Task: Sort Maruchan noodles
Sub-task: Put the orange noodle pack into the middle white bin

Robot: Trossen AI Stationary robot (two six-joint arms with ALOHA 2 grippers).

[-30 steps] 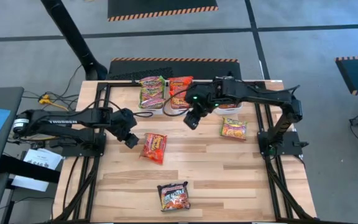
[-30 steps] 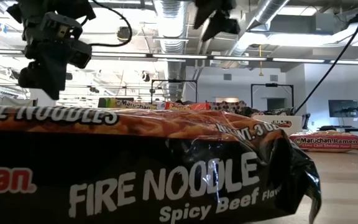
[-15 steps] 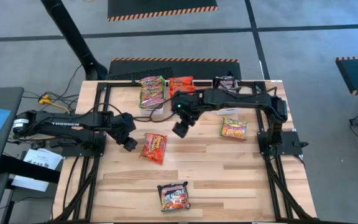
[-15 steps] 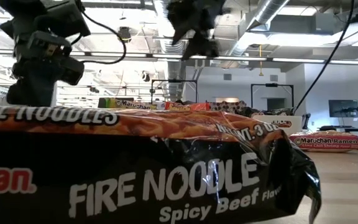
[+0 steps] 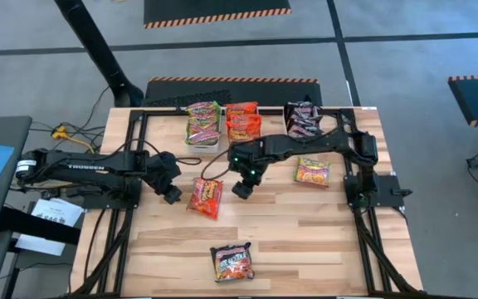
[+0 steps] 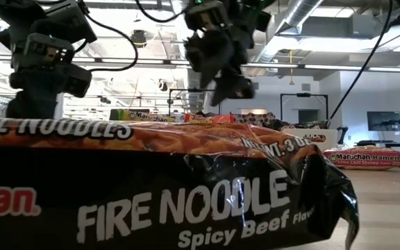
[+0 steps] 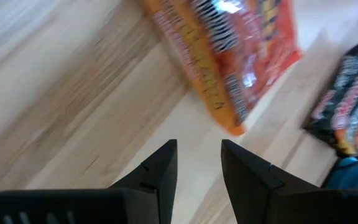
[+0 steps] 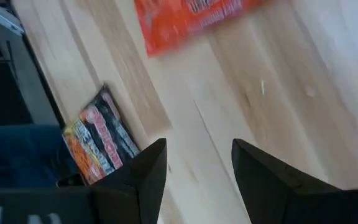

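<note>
Landmark: the red-orange packet (image 5: 207,197) lying flat mid-bench (image 5: 305,232), loose, nothing touching it.

Right pincer (image 5: 241,189) sits just beside that packet, on the side toward the lime packet (image 5: 312,172), fingers apart w/ nothing between them; the right wrist view shows bare wood in the gap and the red packet's edge just ahead. Left pincer (image 5: 173,196) is just beside the packet's opposite edge, fingers (image 7: 160,169) parted a little, also empty.

Other noodles rel. to the red packet: black packet (image 5: 232,262) nearer the front edge, well apart; green-yellow stack (image 5: 203,123), red stack (image 5: 241,120) and black-purple stack (image 5: 302,119) along the back edge.

Step in hand, prob.: right arm going for the red packet, to join the red stack.

Doing it well:
- Two pincers flank one packet, so let only one commit; the left should back off or risk a clash.
- Packet is flat and glossy, so come down over an edge or crimped seam, not the middle; fingers could skate off.
- Straddle the edge before closing; a push w/out grip just slides it toward the left pincer.
- Lift clear before carrying to the back, so it doesn't drag.
</note>
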